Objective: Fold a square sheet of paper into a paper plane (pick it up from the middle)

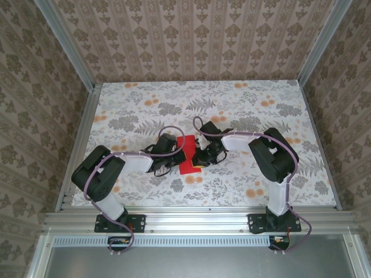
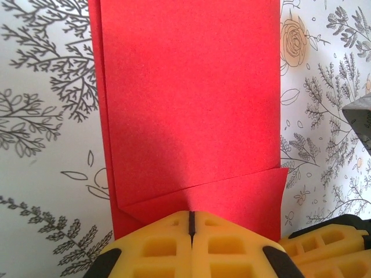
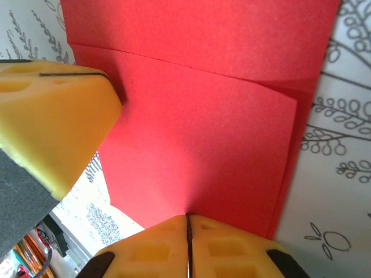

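left gripper (image 2: 191, 226) has its yellow fingers squeezed tight together on the near end of the red paper sheet (image 2: 191, 104), right gripper (image 3: 187, 229) pinched shut on the opposite edge, sheet's folded in layers, between both mid floral table (image 1: 243, 104)

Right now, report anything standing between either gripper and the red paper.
Nothing visible does. The left gripper is shut with its tips touching one side of the red paper, and the right gripper is shut against the opposite side. Whether either pinches the sheet, I cannot tell.
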You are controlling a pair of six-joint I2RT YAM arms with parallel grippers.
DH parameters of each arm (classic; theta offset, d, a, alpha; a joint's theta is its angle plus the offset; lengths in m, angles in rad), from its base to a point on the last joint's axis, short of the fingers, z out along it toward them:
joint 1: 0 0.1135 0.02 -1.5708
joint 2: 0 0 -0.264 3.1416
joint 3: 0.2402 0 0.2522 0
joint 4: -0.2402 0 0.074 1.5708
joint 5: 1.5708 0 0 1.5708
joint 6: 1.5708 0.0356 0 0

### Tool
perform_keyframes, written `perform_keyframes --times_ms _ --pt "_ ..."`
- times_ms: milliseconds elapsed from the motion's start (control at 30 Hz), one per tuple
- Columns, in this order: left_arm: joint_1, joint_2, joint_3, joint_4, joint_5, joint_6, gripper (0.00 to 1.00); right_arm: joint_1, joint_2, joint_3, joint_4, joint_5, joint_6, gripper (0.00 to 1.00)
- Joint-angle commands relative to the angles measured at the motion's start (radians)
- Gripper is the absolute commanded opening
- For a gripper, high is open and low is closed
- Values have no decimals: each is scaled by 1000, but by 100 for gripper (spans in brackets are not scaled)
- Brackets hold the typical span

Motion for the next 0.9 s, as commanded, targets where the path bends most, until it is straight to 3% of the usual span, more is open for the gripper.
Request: perform_keyframes --times_ms 0,367,533,667,867 --pt "-3 44 12 -96 -52 -13 5 -5 -12 -86 -53 41 -11 10" --pt "-1 76 21 -130 -62 -8 5 -48 -146 -293 60 -28 28 10" --pt "-1 61 58 -158 -62 21 5 -48 -208 -296 46 -40 18 11" --pt "2 33 136 -204 -58 73 13 -48 -280 -262 3 14 3 14" --pt "27 -17 188 -221 -51 101 32 -46 -344 -174 -36 201 4 34"
